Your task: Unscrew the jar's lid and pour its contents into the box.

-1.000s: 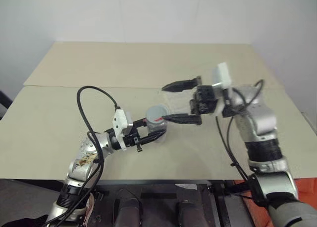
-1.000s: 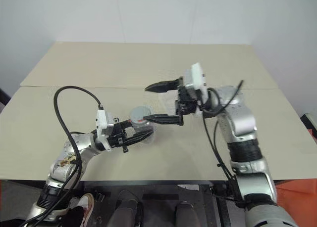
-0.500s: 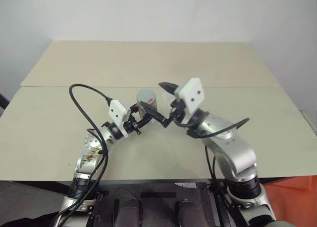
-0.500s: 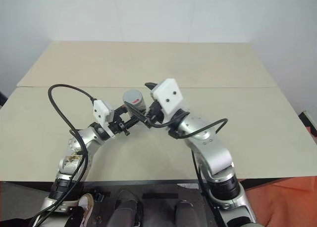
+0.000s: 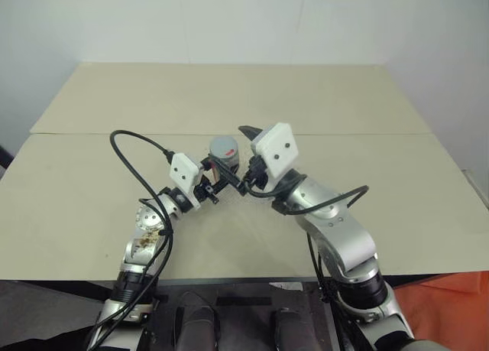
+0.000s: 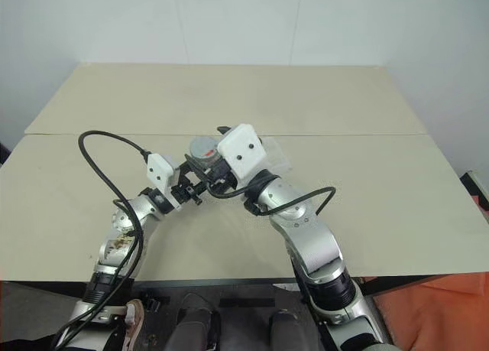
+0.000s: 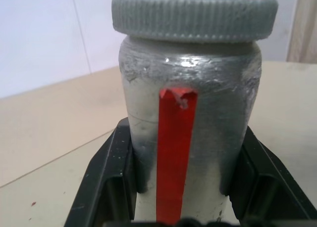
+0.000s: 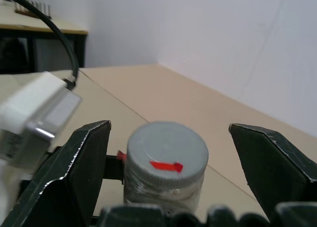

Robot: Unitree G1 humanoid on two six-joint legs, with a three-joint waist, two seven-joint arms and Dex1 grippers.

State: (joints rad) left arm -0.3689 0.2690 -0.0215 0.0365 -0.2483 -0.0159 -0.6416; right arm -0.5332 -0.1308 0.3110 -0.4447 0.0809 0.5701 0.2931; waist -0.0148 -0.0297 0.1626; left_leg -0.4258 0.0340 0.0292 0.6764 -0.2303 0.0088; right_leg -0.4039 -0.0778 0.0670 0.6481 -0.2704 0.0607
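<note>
**Lid grab next: centre, then close**

Left gripper (image 7: pixel 183 197) clenched on jar (image 7: pixel 188 128), held above table (image 5: pixel 92 183) centre. Right gripper (image 8: pixel 171 153) spread wide, straddling lid (image 8: pixel 167 154), not touching. Judgement: close evenly on the rim, twist w/o tilting. Box (image 6: pixel 275 154) at 3 o'clock of jar. Right wrist cam shows lid top's red mark; left shows ribbed rim.

Beige table (image 5: pixel 114 106), white wall (image 5: pixel 229 22)

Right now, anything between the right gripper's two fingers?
Yes: the lid, still on the jar, sits between the right gripper's open fingers in the right wrist view, with a gap on each side. The left gripper clamps the jar.
</note>
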